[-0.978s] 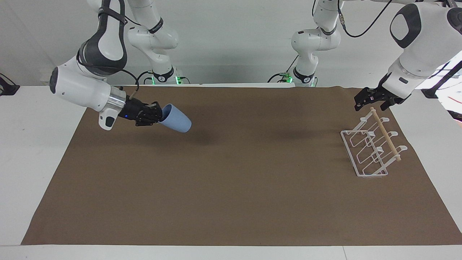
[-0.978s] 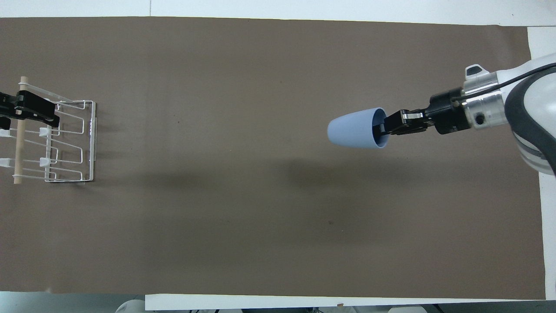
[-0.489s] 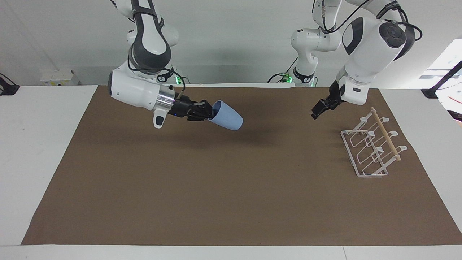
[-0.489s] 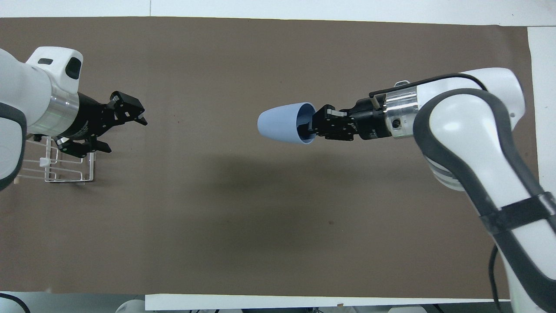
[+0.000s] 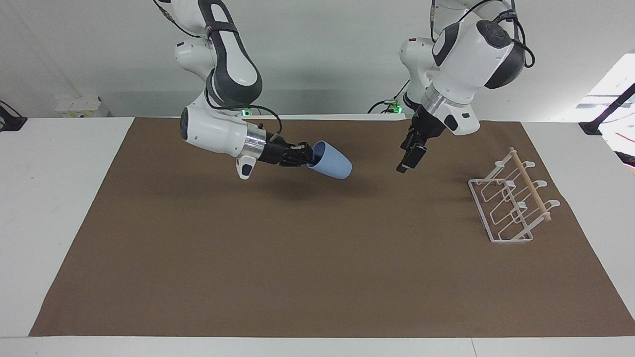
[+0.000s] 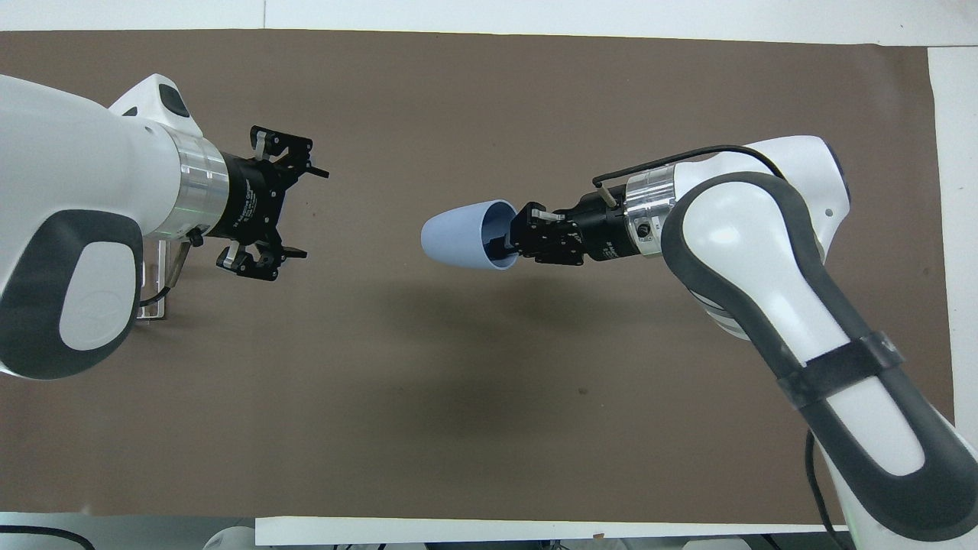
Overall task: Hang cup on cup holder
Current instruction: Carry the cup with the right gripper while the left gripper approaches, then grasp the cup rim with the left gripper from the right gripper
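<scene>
Overhead view: right gripper (image 6: 510, 234) pinches cup (image 6: 458, 244) rim midair; left gripper (image 6: 294, 208) seemingly spread.

The right gripper (image 6: 504, 238) clamps the rim of the light-blue tapered plastic cup (image 6: 458, 243) over mid-mat, facing the spread-fingered left gripper (image 6: 294, 211).

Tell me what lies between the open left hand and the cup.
Nothing: between the left hand and the cup only bare brown mat shows, clearest overhead.
</scene>
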Available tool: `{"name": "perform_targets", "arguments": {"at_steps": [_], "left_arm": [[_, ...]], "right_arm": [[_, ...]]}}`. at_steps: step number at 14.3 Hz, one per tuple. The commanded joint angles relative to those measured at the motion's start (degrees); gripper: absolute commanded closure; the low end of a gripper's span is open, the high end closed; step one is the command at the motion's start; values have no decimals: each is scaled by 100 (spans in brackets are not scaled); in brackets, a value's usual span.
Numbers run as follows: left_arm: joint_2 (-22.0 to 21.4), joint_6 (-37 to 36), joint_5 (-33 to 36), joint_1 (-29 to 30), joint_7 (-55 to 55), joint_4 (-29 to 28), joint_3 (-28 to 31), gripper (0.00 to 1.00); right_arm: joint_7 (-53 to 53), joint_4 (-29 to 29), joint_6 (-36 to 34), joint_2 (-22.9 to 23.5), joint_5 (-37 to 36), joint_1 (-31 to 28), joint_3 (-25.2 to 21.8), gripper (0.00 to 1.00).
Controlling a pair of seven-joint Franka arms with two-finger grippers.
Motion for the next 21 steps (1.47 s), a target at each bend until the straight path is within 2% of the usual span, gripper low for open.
{"name": "perform_targets", "arguments": {"at_steps": [1, 3, 6, 11, 15, 16, 17, 18, 19, 20, 21], "left_arm": [[131, 205, -193, -139, -1215, 233, 63, 0], [139, 530, -194, -516, -1859, 111, 54, 1], [411, 628, -202, -991, -2317, 93, 54, 1], [754, 1181, -211, -1369, -2520, 84, 45, 1], [878, 1226, -211, -1510, -2547, 40, 45, 1], [878, 1217, -211, -1511, -2547, 40, 45, 11], [878, 1208, -211, -1519, -2547, 40, 45, 29], [878, 1182, -211, -1511, -2495, 40, 45, 58], [878, 1182, -202, -1502, -2485, 49, 45, 82], [878, 1191, -202, -1493, -2485, 49, 53, 95], [878, 1182, -194, -1493, -2477, 49, 54, 100]], "right_arm": [[87, -20, 106, -40, 140, 66, -6, 100], [122, -20, 97, -40, 131, 92, -6, 100], [236, -12, 123, -40, 140, 145, -6, 100], [245, -20, 124, -40, 140, 233, -6, 100], [245, -20, 141, -40, 140, 242, -6, 100], [245, -12, 141, -40, 140, 242, -6, 100], [245, -20, 141, -40, 140, 242, -6, 100], [245, -20, 141, -40, 140, 242, -6, 100], [245, -20, 141, -40, 140, 242, -6, 100], [245, -20, 141, -40, 140, 242, -6, 100], [245, -20, 141, -40, 140, 242, -15, 100]]}}
